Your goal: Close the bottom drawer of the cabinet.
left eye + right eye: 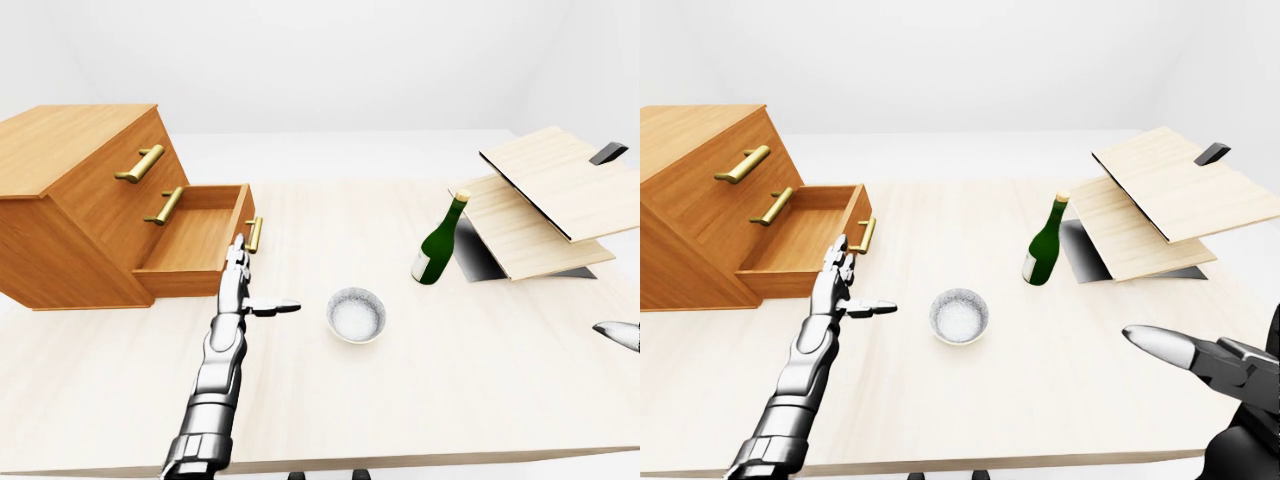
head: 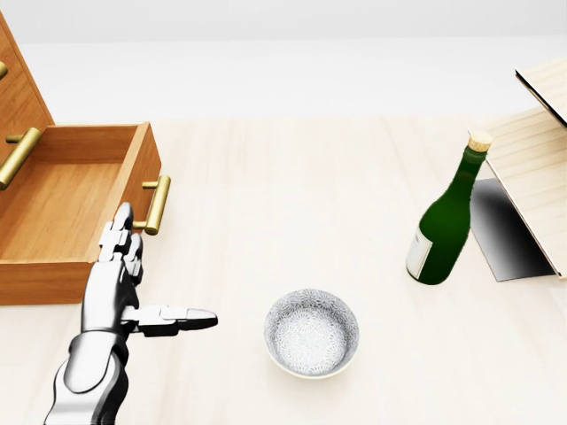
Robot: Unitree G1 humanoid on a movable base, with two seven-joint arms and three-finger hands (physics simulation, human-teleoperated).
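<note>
The bottom drawer (image 2: 71, 208) of the wooden cabinet (image 1: 70, 200) is sticking out at the left of the desk (image 1: 420, 390), with nothing showing inside. The left hand (image 2: 120, 283) is reaching up just beside its gold handle (image 2: 157, 204), fingers (image 2: 115, 235) spread open, thumb pointing right. The right hand (image 1: 1210, 365) is lying open at the right edge. The bowl (image 2: 312, 334) is looking empty.

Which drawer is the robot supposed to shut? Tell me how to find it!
Look for the big wooden cabinet at the left of the left-eye view. Its lowest drawer sticks out over the table, right by the robot's open left hand. The two drawers above are pushed in, so only this one shows its empty wooden inside.
</note>
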